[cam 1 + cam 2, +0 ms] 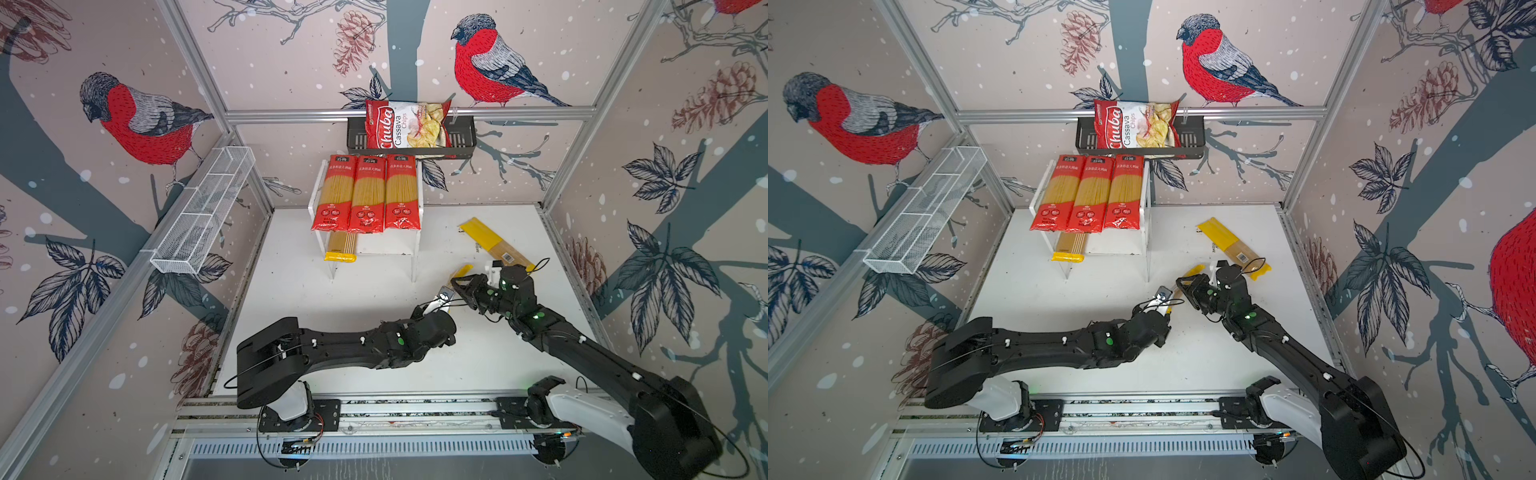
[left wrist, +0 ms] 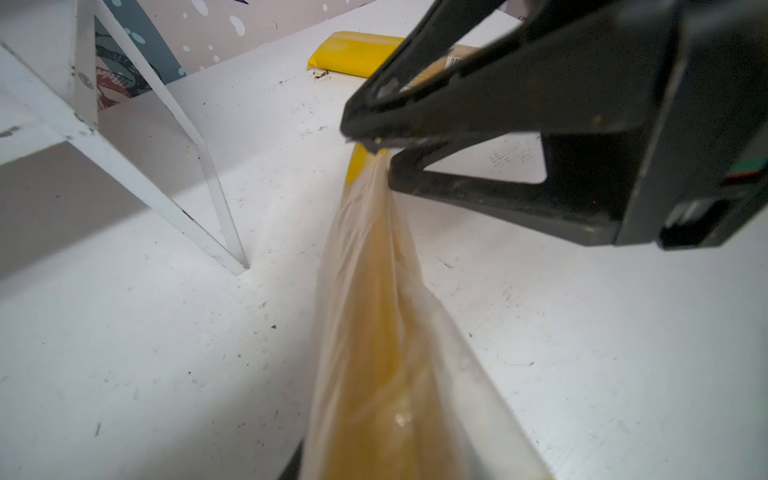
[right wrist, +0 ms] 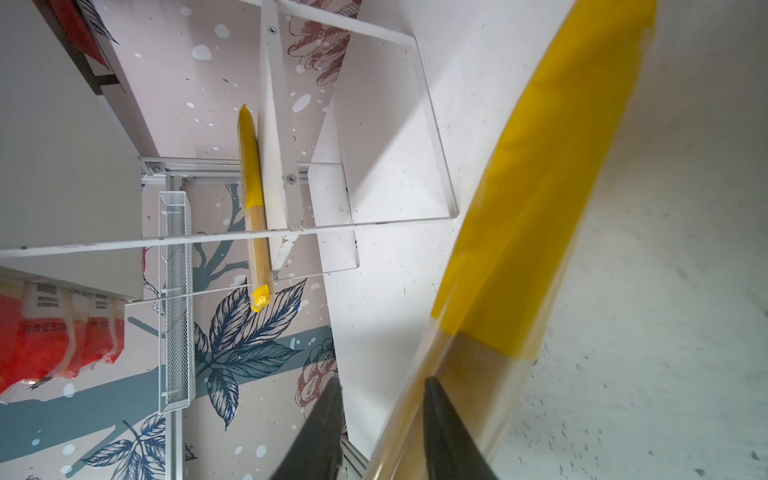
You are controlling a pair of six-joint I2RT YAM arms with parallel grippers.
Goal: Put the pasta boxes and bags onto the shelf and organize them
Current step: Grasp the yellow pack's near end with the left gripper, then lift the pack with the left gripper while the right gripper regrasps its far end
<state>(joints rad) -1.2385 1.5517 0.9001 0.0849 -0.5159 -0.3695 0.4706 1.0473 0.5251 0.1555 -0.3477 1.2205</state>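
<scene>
1. Left gripper: the arm is laid low across the table and stretched past the middle. It is clamped on the near, clear end of the held packet. Its fingers are almost wholly cut off in the left wrist view, and the grip is seen in both top views.
2. Held packet: raised off the table, before the right front leg of the shelf. Long axis slanted away to the right, yellow end farthest.
3. Right gripper: the arm is brought in from the near right, wrist turned toward the shelf. Jaws parted. Both wrist views show the gap, with one finger against the packet and the other clear of it.
4. Loose packet: flat on the table, right of the shelf. Axis diagonal, plain yellow end farthest.
5. Stowed packet: on the shelf's lower tier, left side, front to back, yellow end jutting forward.
6. Red packets: three abreast on the shelf's top, front to back.
</scene>
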